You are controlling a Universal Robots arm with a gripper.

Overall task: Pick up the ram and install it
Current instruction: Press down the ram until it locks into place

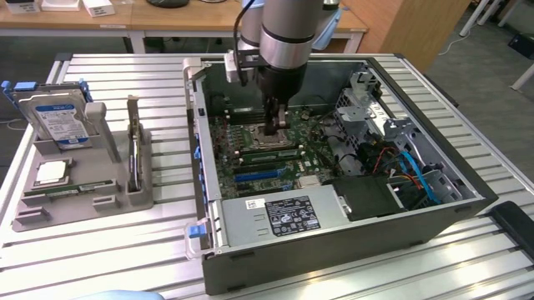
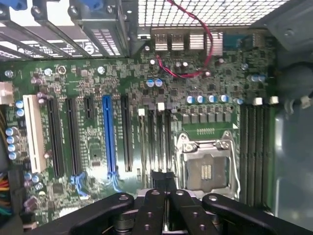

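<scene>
**Over the open case, fingers closed, ram in its tray**

On the slatted table (image 1: 125,250) lies an open computer case (image 1: 351,250) with its motherboard (image 1: 250,169) exposed. At the exterior view's left, a grey tray (image 1: 100,169) sits just beside the case. Above the board, the gripper (image 1: 278,128) reaches down near the empty CPU socket (image 2: 208,171); its fingers (image 2: 157,182) are pressed together with nothing visible between them. Along the tray's near edge lies the ram (image 1: 71,189), flat and well apart from the gripper.
</scene>
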